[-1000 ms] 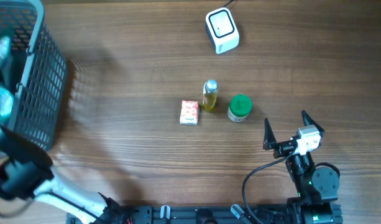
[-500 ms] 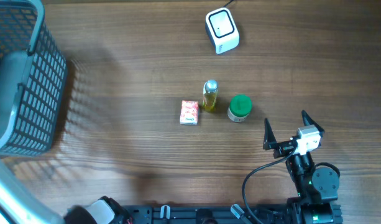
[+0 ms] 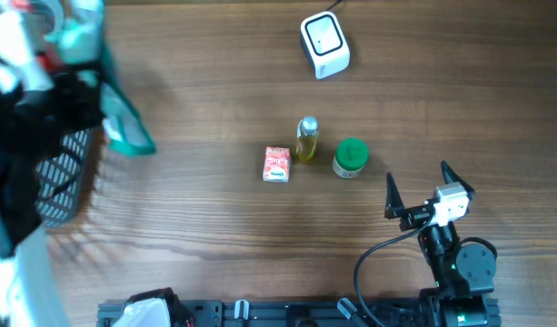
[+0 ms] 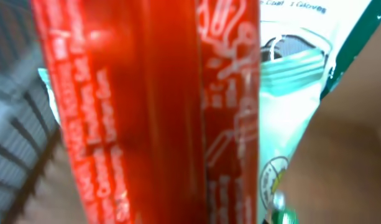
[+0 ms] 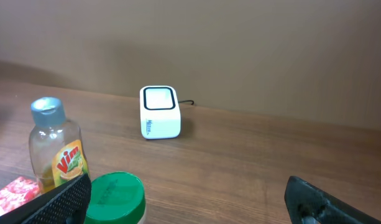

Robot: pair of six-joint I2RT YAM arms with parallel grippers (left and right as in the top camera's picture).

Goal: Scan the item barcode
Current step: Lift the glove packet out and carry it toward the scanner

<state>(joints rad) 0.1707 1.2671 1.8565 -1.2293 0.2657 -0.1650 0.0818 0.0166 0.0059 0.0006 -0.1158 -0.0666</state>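
Note:
My left arm (image 3: 33,100) looms large and blurred at the top left of the overhead view and hides its own gripper. A teal pouch (image 3: 125,132) hangs out from under it. The left wrist view is filled by a red packet (image 4: 153,112) running through the middle where the jaws sit, with the teal-and-white pouch (image 4: 289,106) against it. The fingers themselves are hidden, and no barcode shows. The white scanner (image 3: 324,44) stands at the far middle of the table and is also the white scanner (image 5: 160,112) in the right wrist view. My right gripper (image 3: 416,195) rests open and empty near the front right.
A pink box (image 3: 276,164), a small yellow bottle (image 3: 306,139) and a green-lidded jar (image 3: 351,157) stand in a row mid-table. The jar (image 5: 115,198) lies just ahead of my right gripper's left finger (image 5: 59,202). A grey mesh basket (image 3: 64,173) peeks out below the left arm.
The left arm has come up over the basket, carrying the red packet and the teal pouch, and now covers most of the basket. The right arm has not moved.

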